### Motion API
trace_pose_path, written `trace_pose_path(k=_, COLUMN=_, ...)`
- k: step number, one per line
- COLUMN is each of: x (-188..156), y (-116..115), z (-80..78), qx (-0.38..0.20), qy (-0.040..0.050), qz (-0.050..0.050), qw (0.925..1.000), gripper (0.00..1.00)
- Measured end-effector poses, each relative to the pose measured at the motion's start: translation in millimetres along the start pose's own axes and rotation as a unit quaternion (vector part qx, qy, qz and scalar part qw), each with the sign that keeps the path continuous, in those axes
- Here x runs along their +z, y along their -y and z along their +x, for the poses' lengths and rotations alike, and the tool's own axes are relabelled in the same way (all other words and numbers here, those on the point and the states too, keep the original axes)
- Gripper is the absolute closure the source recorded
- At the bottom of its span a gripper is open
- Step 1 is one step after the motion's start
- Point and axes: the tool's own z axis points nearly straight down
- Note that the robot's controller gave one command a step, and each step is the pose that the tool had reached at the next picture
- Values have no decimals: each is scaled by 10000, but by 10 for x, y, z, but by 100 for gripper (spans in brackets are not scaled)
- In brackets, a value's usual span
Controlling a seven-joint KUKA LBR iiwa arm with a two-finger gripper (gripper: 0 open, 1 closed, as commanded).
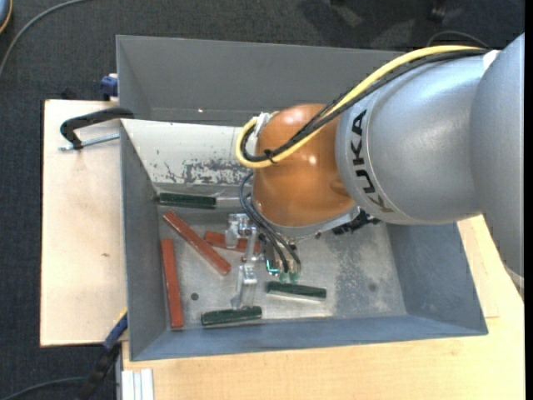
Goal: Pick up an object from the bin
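the claw [246,288] hangs low in the bin [333,73], just above a dark green stick [231,315] by the near wall; open or closed, i cannot tell. probably the approach; next, close on that stick.

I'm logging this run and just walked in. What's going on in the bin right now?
The KUKA arm reaches into the grey bin from the right. Its gripper hangs low over the floor, just above a dark green stick by the wall at the bottom of the view. No thing is seen in its grasp. A second green stick lies just right of it, and red-brown sticks lie to the left.
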Motion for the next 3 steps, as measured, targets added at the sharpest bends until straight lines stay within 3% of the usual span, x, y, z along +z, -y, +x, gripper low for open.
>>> trace_pose_path(k=1, x=914, y=824, z=-447, qx=-72, qy=14, qz=16, qw=10000, gripper=0)
trace_pose_path(k=2, x=872, y=774, z=-454, qx=-100, qy=42, qz=-7, qw=9999, gripper=100)
trace_pose_path(k=3, x=-553, y=956, z=-251, qx=513, qy=96, qz=-16, qw=9986, gripper=100)
